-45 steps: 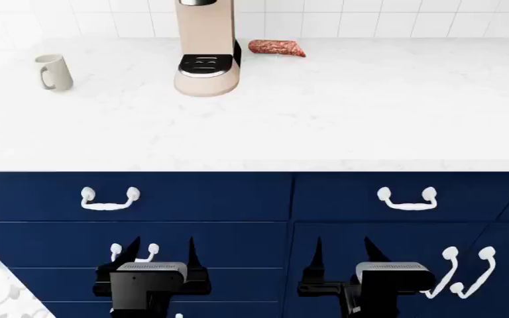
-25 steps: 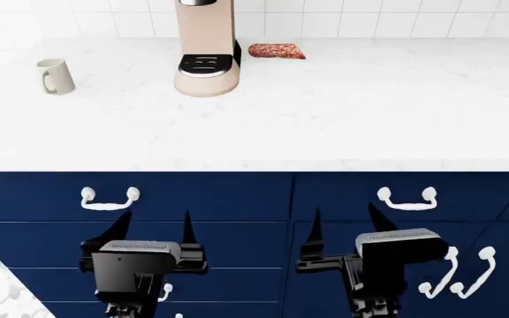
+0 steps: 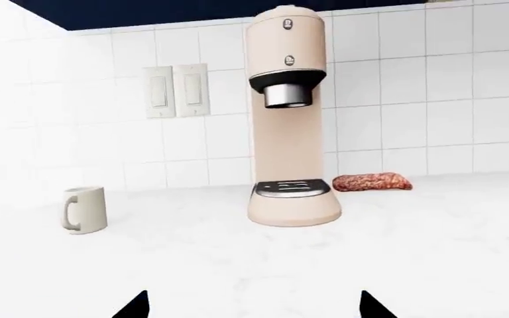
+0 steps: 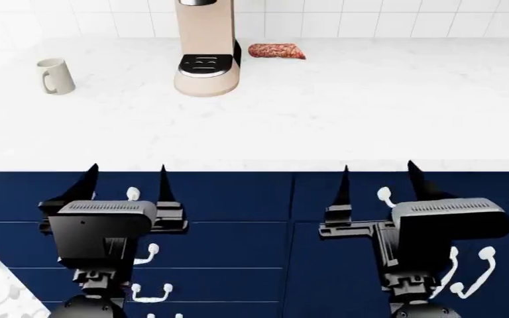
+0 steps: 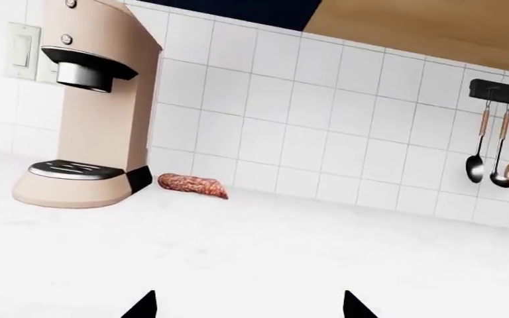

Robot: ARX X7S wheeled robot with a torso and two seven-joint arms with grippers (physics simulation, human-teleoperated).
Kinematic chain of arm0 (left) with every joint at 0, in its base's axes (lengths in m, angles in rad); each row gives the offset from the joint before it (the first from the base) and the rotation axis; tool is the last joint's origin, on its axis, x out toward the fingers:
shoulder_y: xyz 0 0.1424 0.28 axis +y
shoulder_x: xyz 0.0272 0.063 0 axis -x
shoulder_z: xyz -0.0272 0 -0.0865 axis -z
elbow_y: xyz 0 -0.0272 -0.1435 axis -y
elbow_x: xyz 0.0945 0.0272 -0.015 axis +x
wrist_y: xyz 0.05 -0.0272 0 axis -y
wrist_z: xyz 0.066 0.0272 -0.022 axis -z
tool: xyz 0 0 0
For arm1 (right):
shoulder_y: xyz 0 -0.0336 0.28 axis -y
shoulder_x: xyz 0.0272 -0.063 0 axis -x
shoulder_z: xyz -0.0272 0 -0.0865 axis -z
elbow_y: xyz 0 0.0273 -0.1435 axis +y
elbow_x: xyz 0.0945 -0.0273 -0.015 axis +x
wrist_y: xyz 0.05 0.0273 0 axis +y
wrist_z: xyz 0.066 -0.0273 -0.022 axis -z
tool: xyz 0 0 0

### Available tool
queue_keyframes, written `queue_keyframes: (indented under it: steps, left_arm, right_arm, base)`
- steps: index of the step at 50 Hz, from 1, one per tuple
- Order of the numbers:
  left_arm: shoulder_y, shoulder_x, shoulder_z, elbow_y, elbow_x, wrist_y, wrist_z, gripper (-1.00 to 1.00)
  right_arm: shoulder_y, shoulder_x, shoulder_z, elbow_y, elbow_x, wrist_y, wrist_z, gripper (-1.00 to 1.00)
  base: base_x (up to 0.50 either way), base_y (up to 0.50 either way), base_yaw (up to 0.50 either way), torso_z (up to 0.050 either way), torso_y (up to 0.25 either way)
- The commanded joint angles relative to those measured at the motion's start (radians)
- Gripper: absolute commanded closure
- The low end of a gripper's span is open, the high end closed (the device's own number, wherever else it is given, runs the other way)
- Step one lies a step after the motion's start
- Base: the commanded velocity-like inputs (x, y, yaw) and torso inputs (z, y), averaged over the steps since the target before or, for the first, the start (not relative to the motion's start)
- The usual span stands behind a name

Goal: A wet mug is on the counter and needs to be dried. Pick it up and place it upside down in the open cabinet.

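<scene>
You are at the reach step: the mug (image 4: 55,75) stands upright at the worktop's (image 4: 343,112) far left, untouched. Both the left gripper (image 4: 127,187) and right gripper (image 4: 378,185) hang below the front edge, fingers spread, empty. Next, carry the left one up to the mug.

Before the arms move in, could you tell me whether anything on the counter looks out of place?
Only the raw-looking slab of meat lying bare on the counter beside the coffee machine. The mug stands upright, with no spill visible.
</scene>
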Motion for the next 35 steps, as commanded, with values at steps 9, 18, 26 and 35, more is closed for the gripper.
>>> queue_keyframes:
  steps: [9, 18, 26, 35]
  left_arm:
    - [0.0, -0.028, 0.008, 0.005, -0.006, 0.01, -0.021, -1.0]
    - [0.002, -0.035, 0.012, -0.004, -0.013, 0.021, -0.027, -1.0]
    - [-0.005, -0.041, 0.017, 0.0, -0.015, 0.008, -0.035, -1.0]
    - [-0.002, -0.051, 0.018, -0.008, -0.021, 0.017, -0.039, -1.0]
  right_arm:
    - [0.01, 0.021, 0.012, -0.013, 0.003, -0.008, 0.037, -1.0]
    - [0.009, 0.023, 0.007, -0.007, 0.008, -0.01, 0.049, -1.0]
    - [0.016, 0.028, -0.001, -0.017, 0.012, 0.009, 0.054, -1.0]
    - [0.018, 0.031, -0.006, -0.011, 0.017, 0.003, 0.063, -1.0]
  base:
    - [0.0, 0.23, 0.0, 0.0, 0.0]
    - [0.0, 0.44, 0.0, 0.0, 0.0]
    - [0.0, 0.44, 0.0, 0.04, 0.0]
    - [0.0, 0.44, 0.0, 0.05, 0.0]
